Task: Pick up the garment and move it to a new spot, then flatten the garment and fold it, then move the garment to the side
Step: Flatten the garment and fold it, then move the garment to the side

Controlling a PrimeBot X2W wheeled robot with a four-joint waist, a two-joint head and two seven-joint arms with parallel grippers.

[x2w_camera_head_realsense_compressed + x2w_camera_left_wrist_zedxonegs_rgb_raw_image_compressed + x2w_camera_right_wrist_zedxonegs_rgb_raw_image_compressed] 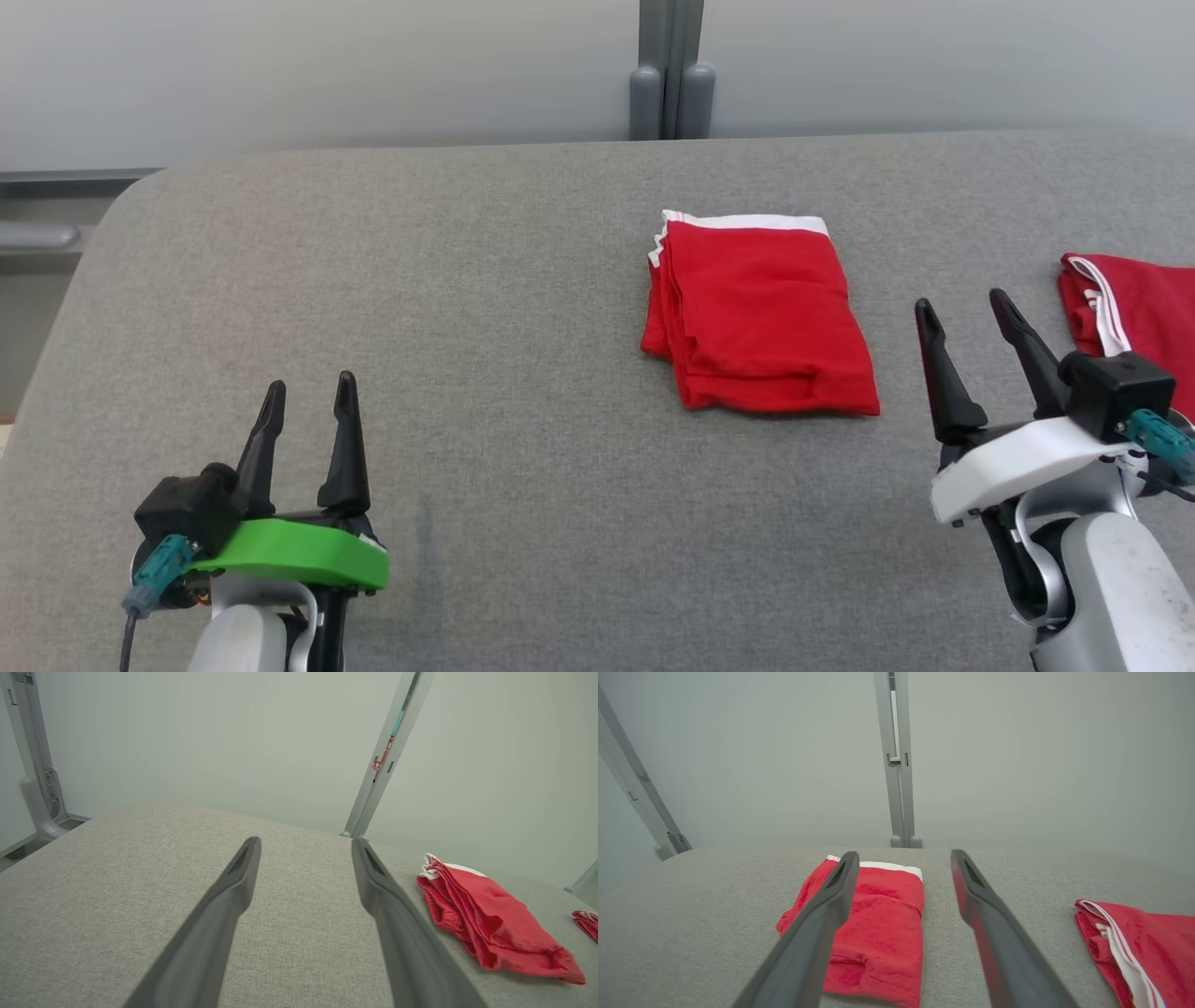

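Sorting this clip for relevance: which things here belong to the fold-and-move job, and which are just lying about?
Job in hand:
- folded red garment, mid-surface
- left gripper, open, empty
- right gripper, open, empty

Lying about:
- second red garment at the right edge, likely not this job's
- grey padded surface
- grey post behind

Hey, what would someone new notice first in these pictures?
A folded red garment with a white band lies right of centre on the grey padded surface. A second red garment with white stripes sits at the right edge, beside the right gripper. It and the left gripper are open, holding nothing.
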